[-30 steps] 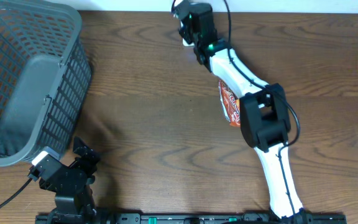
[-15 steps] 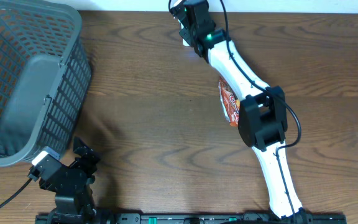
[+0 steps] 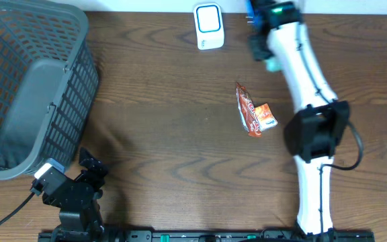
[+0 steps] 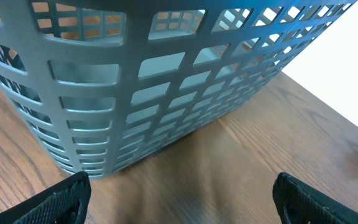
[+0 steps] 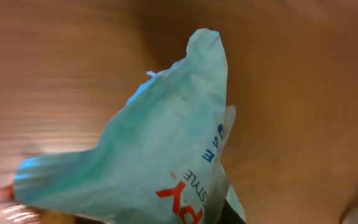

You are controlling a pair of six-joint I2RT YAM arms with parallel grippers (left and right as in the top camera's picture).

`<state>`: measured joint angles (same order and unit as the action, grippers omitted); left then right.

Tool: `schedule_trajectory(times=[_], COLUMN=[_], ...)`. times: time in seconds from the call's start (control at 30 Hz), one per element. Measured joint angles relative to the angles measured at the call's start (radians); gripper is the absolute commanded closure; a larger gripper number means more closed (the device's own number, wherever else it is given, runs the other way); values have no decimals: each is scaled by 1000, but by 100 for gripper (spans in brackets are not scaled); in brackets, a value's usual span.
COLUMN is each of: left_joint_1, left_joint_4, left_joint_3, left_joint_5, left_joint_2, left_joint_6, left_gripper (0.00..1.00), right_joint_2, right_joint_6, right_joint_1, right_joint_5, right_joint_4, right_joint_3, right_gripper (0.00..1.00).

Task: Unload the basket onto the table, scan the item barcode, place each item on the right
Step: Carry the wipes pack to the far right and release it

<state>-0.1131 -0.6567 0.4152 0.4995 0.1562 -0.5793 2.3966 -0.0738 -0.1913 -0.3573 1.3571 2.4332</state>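
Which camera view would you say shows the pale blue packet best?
Right wrist view: the pale blue packet fills the lower middle of the frame, print visible. Overhead shows only a sliver beside the right arm; the left wrist view misses it.

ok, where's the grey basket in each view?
Overhead: the grey basket sits in the top-left corner.
Left wrist: its mesh wall fills the upper frame, standing on the table.
Right wrist: not in it; a teal packet blocks part of the view.
Shared landmark: the brown wooden table, seen in all three.
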Motion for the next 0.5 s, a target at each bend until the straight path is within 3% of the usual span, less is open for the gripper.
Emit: schedule_trajectory(times=[0.23,0.5], left_joint_1=[0,0], left_joint_4=[0,0], left_joint_3=[0,0], left_joint_5=[0,0], left_joint_2=[0,0], left_joint_6=[0,0], left_gripper=[7,7], right_joint_2=[0,0], right_joint_6=[-143,-201], right_joint_1=[289,560], right_joint_5=[-10,-25], right_joint_4=[55,-55], right_joint_3=[-6,-118], right_gripper=[99,99])
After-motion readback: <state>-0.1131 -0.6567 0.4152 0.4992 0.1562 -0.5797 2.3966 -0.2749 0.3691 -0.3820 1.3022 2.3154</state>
